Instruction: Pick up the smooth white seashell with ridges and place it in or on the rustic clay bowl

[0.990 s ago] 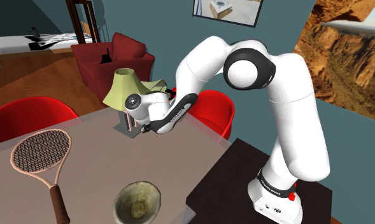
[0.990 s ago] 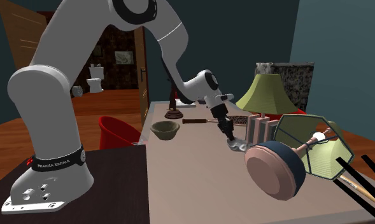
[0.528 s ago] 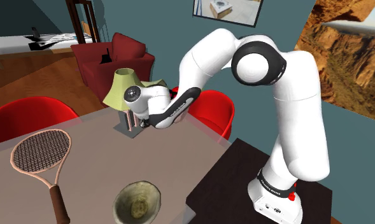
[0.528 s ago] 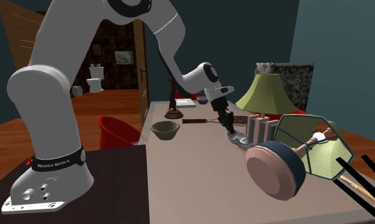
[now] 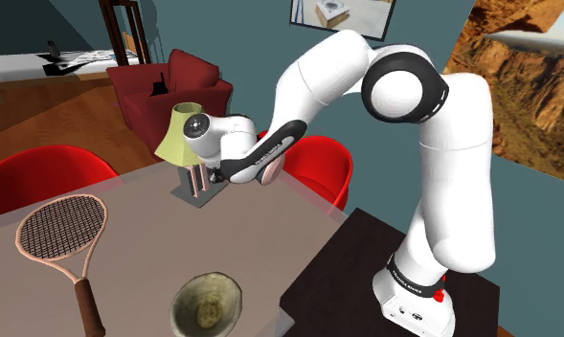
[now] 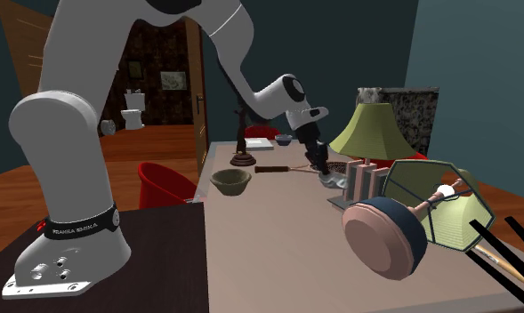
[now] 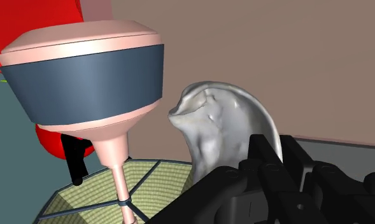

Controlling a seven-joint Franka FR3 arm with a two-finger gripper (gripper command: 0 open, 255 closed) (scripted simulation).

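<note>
Wrist view: the gripper (image 7: pixel 275 154) clasps the pale grey seashell (image 7: pixel 221 127) at centre frame, beside a pink-and-navy lamp base (image 7: pixel 84 70). The shell looks light, rigid, slick and brittle, so the ridged rim is best pinched gently.

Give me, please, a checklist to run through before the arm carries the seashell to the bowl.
1. The seashell is clasped by the gripper: ok.
2. The seashell is lifted off the table: ok.
3. The bowl stands upright, mouth up: ok.
4. The tennis racket lies beside the bowl, not over it: ok.
5. Clearance between the gripper and the green-shaded lamp: cannot tell.
</note>
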